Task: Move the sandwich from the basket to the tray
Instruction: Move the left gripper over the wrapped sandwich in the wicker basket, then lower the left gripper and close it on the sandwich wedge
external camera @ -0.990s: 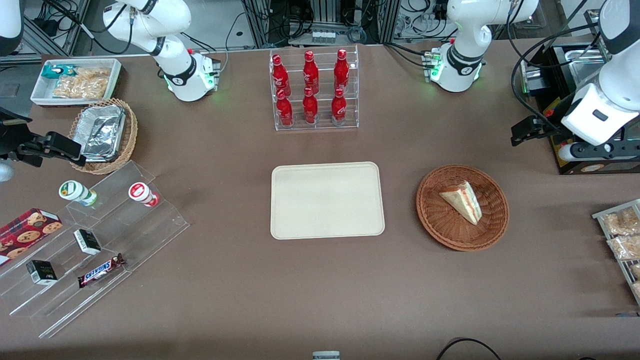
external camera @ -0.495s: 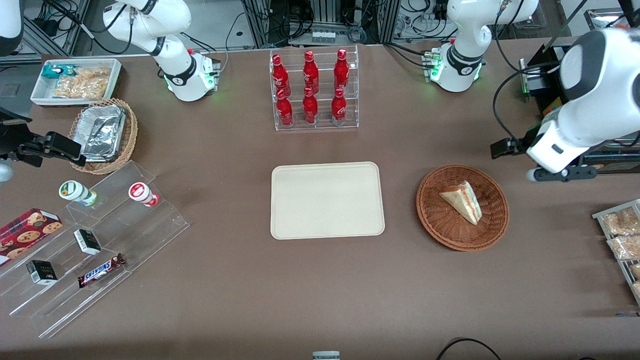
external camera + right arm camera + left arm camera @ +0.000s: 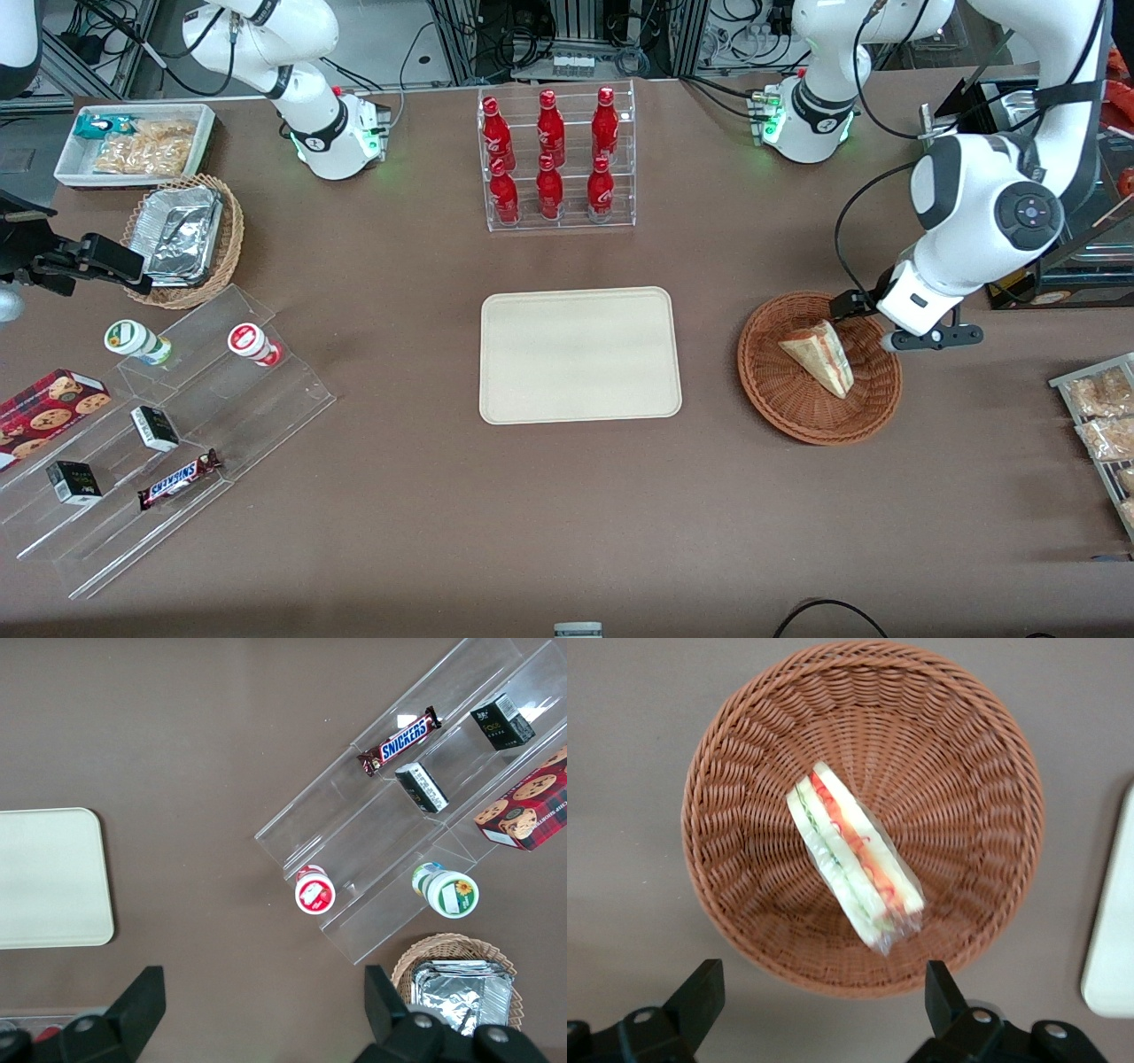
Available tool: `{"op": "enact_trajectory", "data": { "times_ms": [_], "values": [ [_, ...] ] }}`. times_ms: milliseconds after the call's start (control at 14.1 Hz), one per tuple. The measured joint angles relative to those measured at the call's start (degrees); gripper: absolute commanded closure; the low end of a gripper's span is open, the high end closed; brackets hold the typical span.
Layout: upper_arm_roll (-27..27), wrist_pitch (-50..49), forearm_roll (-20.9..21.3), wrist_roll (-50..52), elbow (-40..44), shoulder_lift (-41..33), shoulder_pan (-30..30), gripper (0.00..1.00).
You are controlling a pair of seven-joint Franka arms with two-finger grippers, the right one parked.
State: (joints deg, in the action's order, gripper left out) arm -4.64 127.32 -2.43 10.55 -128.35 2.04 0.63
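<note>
wrapped triangular sandwich [image 3: 819, 356] [image 3: 853, 866] lying on its side inside the round reddish-brown wicker basket [image 3: 780, 399] [image 3: 966, 771], red and green filling edge up in the wrist view, one corner close to the woven wall. left gripper [image 3: 873, 323] [image 3: 819, 1001] hovering above the basket's rim at the edge farther from the front camera, fingers [image 3: 700, 997] spread wide apart, nothing between them, clear of sandwich and wicker. cream rectangular tray [image 3: 580, 354] [image 3: 1112, 930] bare on the brown table [image 3: 532, 514], beside the basket toward the parked arm's end, apart from it. clear rack of red bottles [image 3: 554, 159] farther from the front camera than the tray.
</note>
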Motion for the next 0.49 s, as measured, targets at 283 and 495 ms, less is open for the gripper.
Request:
{"op": "enact_trajectory", "data": {
  "times_ms": [283,495],
  "values": [
    [-0.03,6.49,0.00,14.37,-3.98,0.22,0.94,0.00],
    [-0.06,9.15,0.00,25.86,-4.63,1.41,2.64,0.00]
  ]
}}
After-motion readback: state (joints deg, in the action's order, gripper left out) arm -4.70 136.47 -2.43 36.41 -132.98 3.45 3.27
